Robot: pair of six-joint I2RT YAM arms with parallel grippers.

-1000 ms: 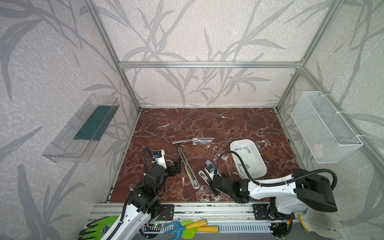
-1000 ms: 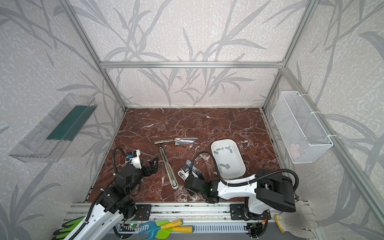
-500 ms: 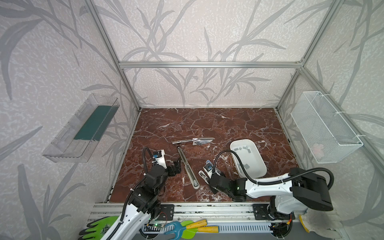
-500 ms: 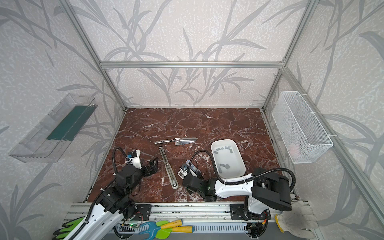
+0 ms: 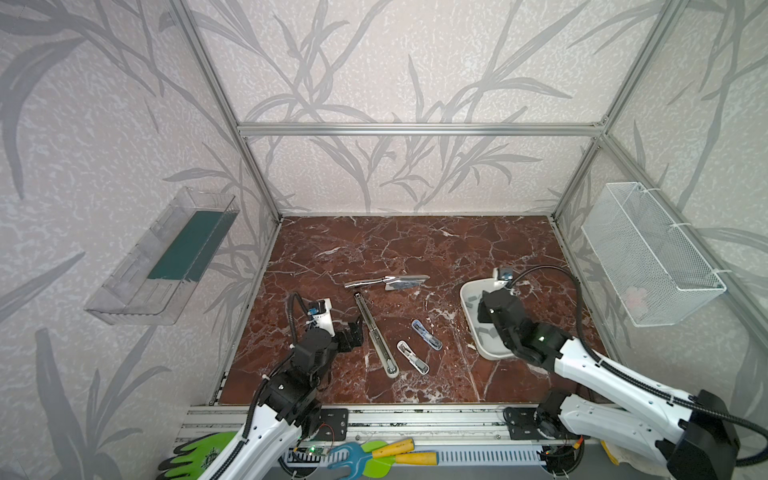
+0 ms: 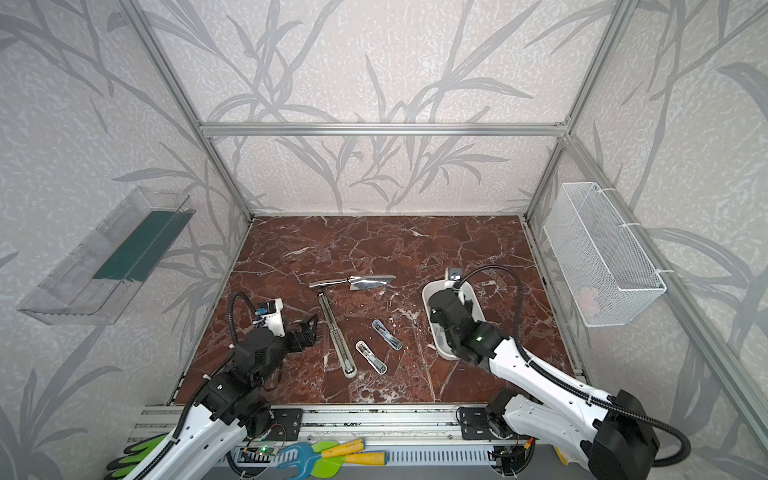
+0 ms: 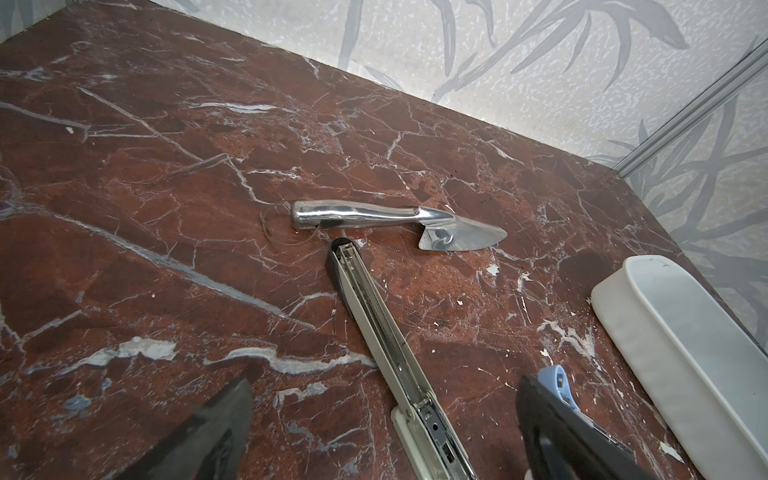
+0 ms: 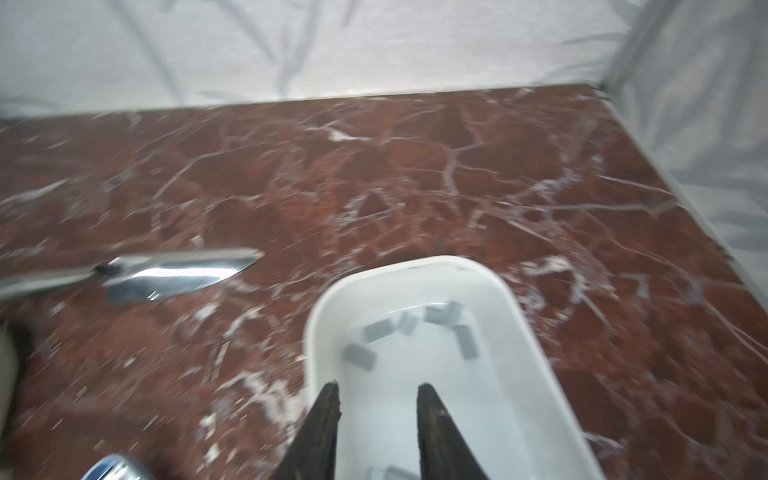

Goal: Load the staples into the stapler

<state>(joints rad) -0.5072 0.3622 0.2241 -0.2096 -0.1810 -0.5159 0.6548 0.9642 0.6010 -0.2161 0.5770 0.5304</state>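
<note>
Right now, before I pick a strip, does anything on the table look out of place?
Nothing looks spilled: the staples lie loose at mixed angles, all inside the white tray. The odd item is a shiny metal trowel, no stapling tool, lying by the tip of the opened long stapler.

Both top views look steeply down from high above the near edge of the marble tabletop (image 5: 415, 249), facing the back wall (image 5: 415, 174), with the whole cell in frame. Left wrist camera: low and close, aimed along the open stapler (image 7: 368, 307) toward the far right corner. Right wrist camera: close over the white tray (image 8: 415, 262), facing the far edge. Both wrist views share the tray and the shiny metal tool (image 7: 374, 214).
</note>
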